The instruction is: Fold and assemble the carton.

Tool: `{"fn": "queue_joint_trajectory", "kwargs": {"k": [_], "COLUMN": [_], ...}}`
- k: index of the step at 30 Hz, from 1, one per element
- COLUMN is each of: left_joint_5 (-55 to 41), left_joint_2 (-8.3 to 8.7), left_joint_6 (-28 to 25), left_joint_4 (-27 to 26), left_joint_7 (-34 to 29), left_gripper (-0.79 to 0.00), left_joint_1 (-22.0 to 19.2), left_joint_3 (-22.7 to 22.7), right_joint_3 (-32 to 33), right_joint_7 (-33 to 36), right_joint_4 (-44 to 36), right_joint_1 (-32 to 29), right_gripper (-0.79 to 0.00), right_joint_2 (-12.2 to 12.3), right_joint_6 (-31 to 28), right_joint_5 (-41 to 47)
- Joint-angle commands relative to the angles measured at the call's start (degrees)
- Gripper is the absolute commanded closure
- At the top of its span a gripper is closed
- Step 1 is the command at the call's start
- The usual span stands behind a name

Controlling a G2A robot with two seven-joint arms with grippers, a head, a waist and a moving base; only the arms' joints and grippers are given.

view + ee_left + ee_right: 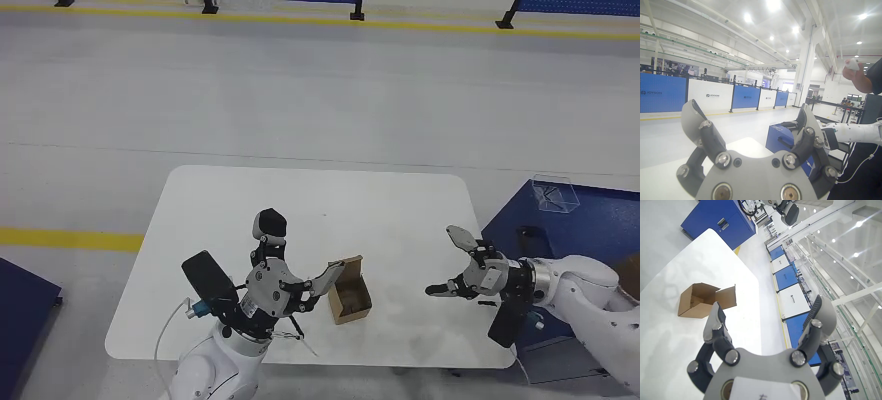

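Note:
A small brown carton [351, 297] stands on the white table [300, 200] near its front edge, top open and one flap upright. In the right wrist view the carton [694, 302] shows an empty inside with the flap raised beside it. My left gripper [300, 248] is open just left of the carton, one finger over the raised flap in the top view, but high above it and not touching it. In its own view the left gripper [747, 111] holds nothing. My right gripper [447, 263] is open at the table's right side, apart from the carton, and the right gripper [766, 308] is empty.
A blue cabinet [560, 235] with a clear plastic bin [553, 192] on top stands right of the table. Another blue cabinet [719, 224] stands past the table's far end in the right wrist view. The table's back half [320, 195] is bare.

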Motion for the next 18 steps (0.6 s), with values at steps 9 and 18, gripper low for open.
{"fn": "queue_joint_trajectory", "kwargs": {"k": [9,18], "left_joint_5": [0.0,0.0], "left_joint_2": [0.0,0.0], "left_joint_6": [0.0,0.0], "left_joint_4": [0.0,0.0], "left_joint_7": [0.0,0.0], "left_gripper": [-0.785,-0.785], "left_joint_1": [0.0,0.0], "left_joint_3": [0.0,0.0], "right_joint_3": [0.98,-8.43], "right_joint_7": [-1.99,16.46], "right_joint_4": [0.12,0.66], "right_joint_1": [0.75,10.46], "right_gripper": [-0.785,-0.785], "right_joint_2": [-0.2,-3.0], "right_joint_6": [-13.7,-43.48], "right_joint_5": [9.35,37.64]}}
